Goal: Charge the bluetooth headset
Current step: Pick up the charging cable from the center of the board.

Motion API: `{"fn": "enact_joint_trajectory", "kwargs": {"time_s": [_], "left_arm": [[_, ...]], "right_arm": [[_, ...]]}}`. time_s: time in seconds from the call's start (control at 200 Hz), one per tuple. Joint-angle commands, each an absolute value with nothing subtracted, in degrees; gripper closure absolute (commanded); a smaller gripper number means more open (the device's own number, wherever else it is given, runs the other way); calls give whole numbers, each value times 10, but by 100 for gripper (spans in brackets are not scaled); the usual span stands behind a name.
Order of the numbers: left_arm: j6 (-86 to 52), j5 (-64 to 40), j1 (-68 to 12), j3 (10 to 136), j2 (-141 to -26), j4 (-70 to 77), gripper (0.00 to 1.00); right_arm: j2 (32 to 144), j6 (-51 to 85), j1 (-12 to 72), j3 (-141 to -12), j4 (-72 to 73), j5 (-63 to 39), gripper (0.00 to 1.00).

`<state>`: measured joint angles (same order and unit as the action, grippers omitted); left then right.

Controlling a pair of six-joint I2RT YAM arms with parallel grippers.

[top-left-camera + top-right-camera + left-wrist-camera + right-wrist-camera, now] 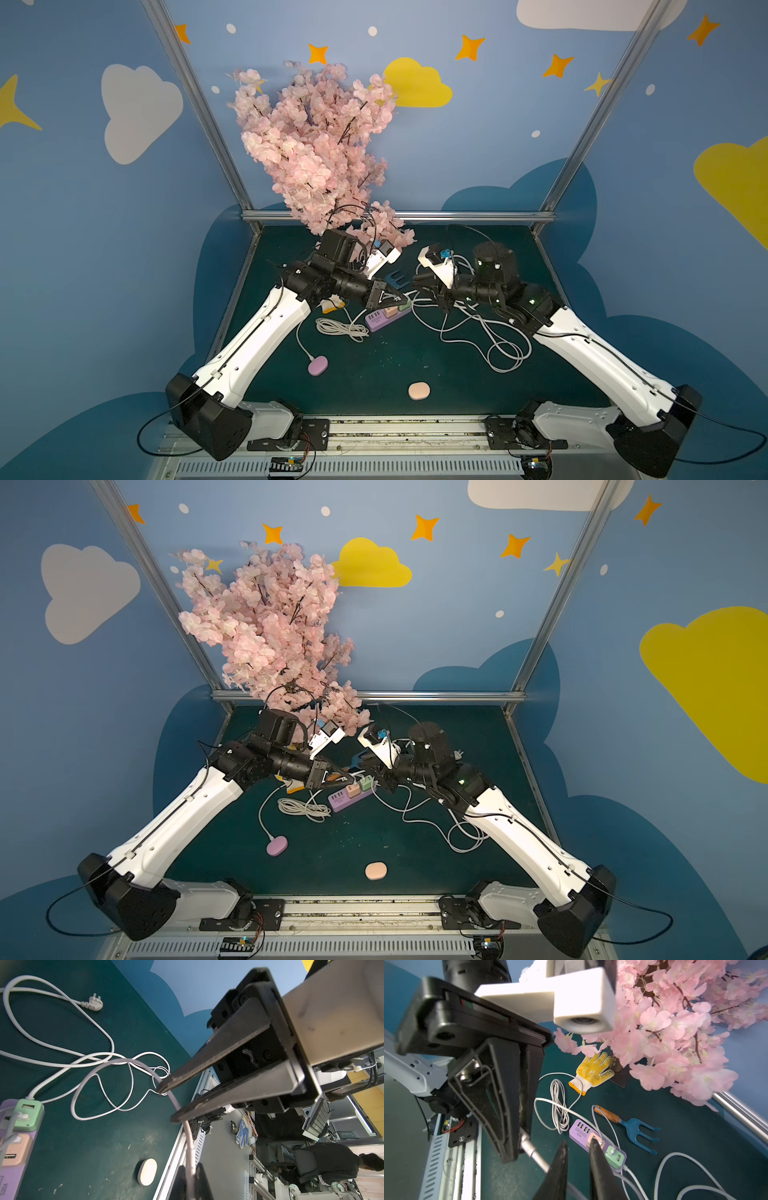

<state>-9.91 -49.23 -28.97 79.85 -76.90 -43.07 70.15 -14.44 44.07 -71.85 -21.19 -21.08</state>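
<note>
Peach headset case lies flat, long axis left to right.

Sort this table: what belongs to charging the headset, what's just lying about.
Job: peach earbud case, white charging cable in the left gripper, purple power strip, lilac case on its cable.
Lying about: yellow glove, blue garden fork, blossom tree.

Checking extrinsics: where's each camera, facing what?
Top views: above the arm bases, looking down and forward at table; left arm, right arm visible.
Left wrist: on left arm, facing right tool; own left tool pinching white cable.
Right wrist: on right arm, facing left tool, power strip; own tool foreground.
Shared: both wrist views show cable, strip.
</note>
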Motion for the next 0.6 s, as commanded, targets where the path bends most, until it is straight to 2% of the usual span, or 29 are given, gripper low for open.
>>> {"fn": "enact_joint_trajectory", "kwargs": {"time_s": [0.0, 0.12, 0.205, 0.385, 0.596], "left_arm": [[-63, -490, -292, 809, -773, -472, 97], [-54, -485, -292, 814, -776, -480, 97], [-48, -484, -292, 819, -781, -486, 96], [-38, -482, -292, 823, -790, -492, 97], [-34, -485, -292, 827, -794, -494, 97]], "right_arm": [[710, -226, 458, -753, -258, -179, 84], [719, -249, 471, -777, -298, -165, 84], [713, -255, 474, -784, -319, -163, 80], [688, -258, 480, -788, -367, -149, 64], [692, -266, 502, -776, -381, -116, 63]]}}
